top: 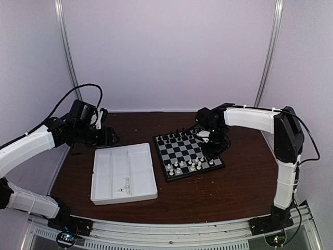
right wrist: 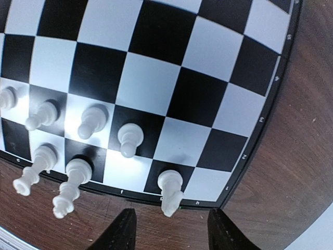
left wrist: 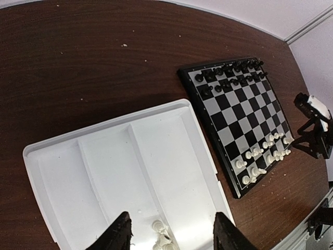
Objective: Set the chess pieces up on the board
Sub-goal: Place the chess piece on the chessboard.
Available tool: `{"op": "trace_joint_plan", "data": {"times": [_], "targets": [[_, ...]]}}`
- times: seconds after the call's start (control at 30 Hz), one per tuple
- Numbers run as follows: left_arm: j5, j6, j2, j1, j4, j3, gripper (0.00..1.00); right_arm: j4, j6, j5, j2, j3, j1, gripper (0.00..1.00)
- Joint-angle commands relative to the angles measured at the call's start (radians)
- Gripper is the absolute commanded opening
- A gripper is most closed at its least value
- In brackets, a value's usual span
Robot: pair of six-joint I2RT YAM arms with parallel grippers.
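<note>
The board [top: 188, 151] lies right of centre, with white chess pieces [top: 190, 165] along its near rows. In the right wrist view a white knight [right wrist: 169, 190] stands free on a dark corner-row square of the board [right wrist: 151, 83], next to pawns [right wrist: 129, 138] and taller pieces [right wrist: 70, 185]. My right gripper [right wrist: 171, 232] hangs open just above and in front of the knight, holding nothing; it is over the board's right edge [top: 214, 151]. My left gripper [left wrist: 171, 237] is open above the tray, where a few white pieces [left wrist: 161, 234] lie between its fingers' line.
A white compartmented tray [top: 112, 161] sits left of the board, close alongside it. Black chessmen [top: 179, 136] fill the board's far rows. The left gripper [top: 110, 136] hovers above the tray. Walls close the table's back and sides.
</note>
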Motion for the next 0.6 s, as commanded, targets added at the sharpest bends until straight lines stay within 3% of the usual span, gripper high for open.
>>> {"op": "trace_joint_plan", "data": {"times": [0.0,0.3,0.57], "targets": [[-0.01,0.023,0.003,0.006,0.009,0.032,0.54,0.042,-0.016,0.04,-0.122,-0.02,-0.004,0.52],[-0.028,0.04,0.021,0.006,0.003,0.054,0.54,0.196,-0.045,0.041,-0.327,-0.094,-0.004,0.57],[-0.052,0.075,0.052,0.006,0.061,0.06,0.54,0.562,-0.054,0.028,-0.451,-0.181,-0.004,0.65]]}}
